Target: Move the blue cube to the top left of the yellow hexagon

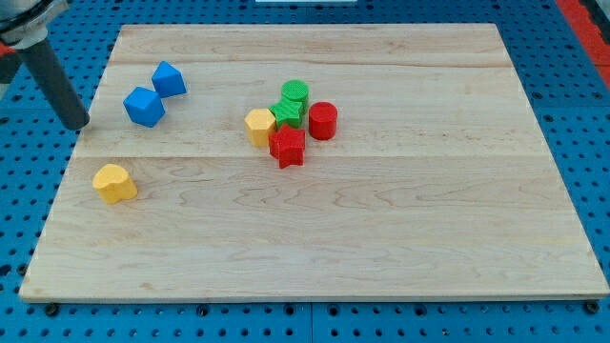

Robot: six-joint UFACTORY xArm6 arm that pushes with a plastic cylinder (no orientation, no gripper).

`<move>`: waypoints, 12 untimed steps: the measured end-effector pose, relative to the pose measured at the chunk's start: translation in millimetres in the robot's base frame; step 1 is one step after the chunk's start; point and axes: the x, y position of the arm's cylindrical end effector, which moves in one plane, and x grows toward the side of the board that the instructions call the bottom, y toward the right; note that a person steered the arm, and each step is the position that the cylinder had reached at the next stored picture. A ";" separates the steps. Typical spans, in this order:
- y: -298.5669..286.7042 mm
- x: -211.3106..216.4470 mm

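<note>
The blue cube (144,106) lies on the wooden board (381,238) at the upper left. The yellow hexagon (259,126) sits near the board's middle, to the right of the cube and slightly lower, at the left edge of a cluster of blocks. My tip (79,125) is at the board's left edge, to the left of the blue cube and slightly lower, apart from it. The dark rod slants up to the view's top left corner.
A second blue block (169,78) lies just up and right of the cube. A green cylinder (295,93), green star (288,112), red cylinder (323,121) and red star (287,146) crowd the hexagon's right side. A yellow heart (114,182) lies at lower left.
</note>
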 end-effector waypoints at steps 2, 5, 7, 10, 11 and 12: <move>5.0 -9.7; 91.4 -17.5; 143.1 -37.0; 176.3 -37.0; 178.1 -39.2; 205.5 -39.6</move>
